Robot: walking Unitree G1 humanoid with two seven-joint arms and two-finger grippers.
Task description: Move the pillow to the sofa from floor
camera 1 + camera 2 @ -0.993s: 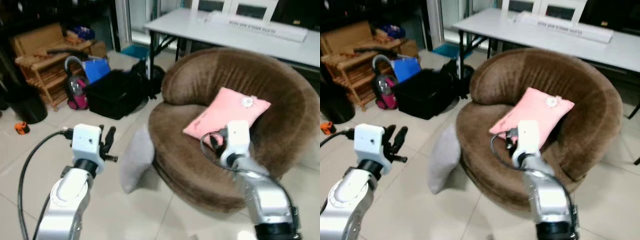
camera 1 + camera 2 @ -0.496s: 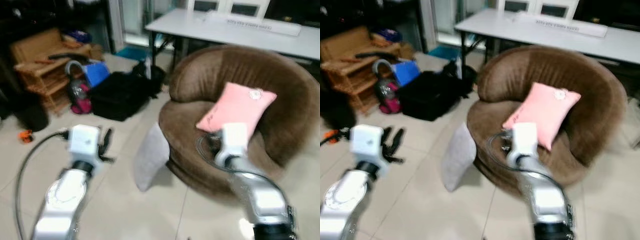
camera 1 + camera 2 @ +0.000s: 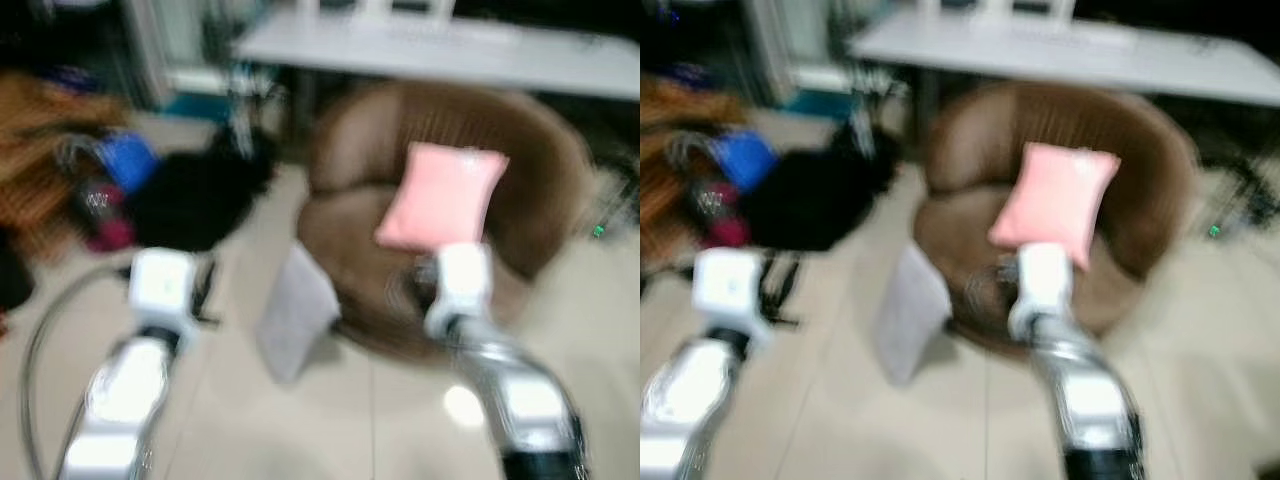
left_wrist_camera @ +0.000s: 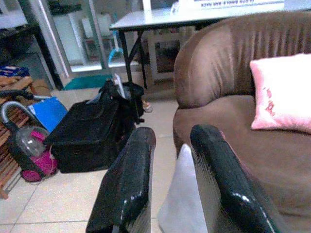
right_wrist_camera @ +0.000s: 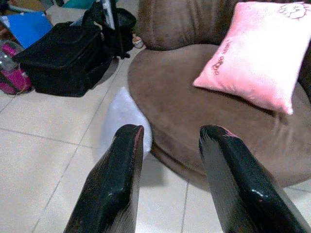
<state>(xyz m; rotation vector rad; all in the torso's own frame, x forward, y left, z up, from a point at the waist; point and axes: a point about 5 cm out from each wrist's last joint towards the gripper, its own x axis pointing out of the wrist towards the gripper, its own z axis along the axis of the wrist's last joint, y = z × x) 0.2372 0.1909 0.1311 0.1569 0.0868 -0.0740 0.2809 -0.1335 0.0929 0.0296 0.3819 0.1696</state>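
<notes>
The head views are blurred. Taking the round brown sofa (image 3: 450,190) as the landmark: far to its left, on the tiled floor (image 5: 43,160), stand a red and grey vacuum cleaner (image 4: 26,155) and a blue bag (image 4: 48,111), and nearer to the sofa a black bag (image 4: 90,133).

The left gripper (image 4: 167,145) is raised in the air to the left of the sofa, its two black fingers (image 4: 129,179) parted with a modest gap and holding nothing. In its wrist view the grey pillow (image 3: 295,310) shows through that gap and beyond the fingertips, clear of them.

The grey pillow stands on edge on the floor, leaning against the sofa's lower left front.

The right gripper (image 5: 167,136) hovers before the sofa's front edge, its fingers (image 5: 116,174) spread wide and empty. In its wrist view the grey pillow lies beyond the tip of one finger, apart from it, and the sofa's seat rim runs across the gap.

On the sofa's seat a pink cushion (image 3: 445,195) leans against the backrest. Behind the sofa stands a white table (image 3: 430,45).
</notes>
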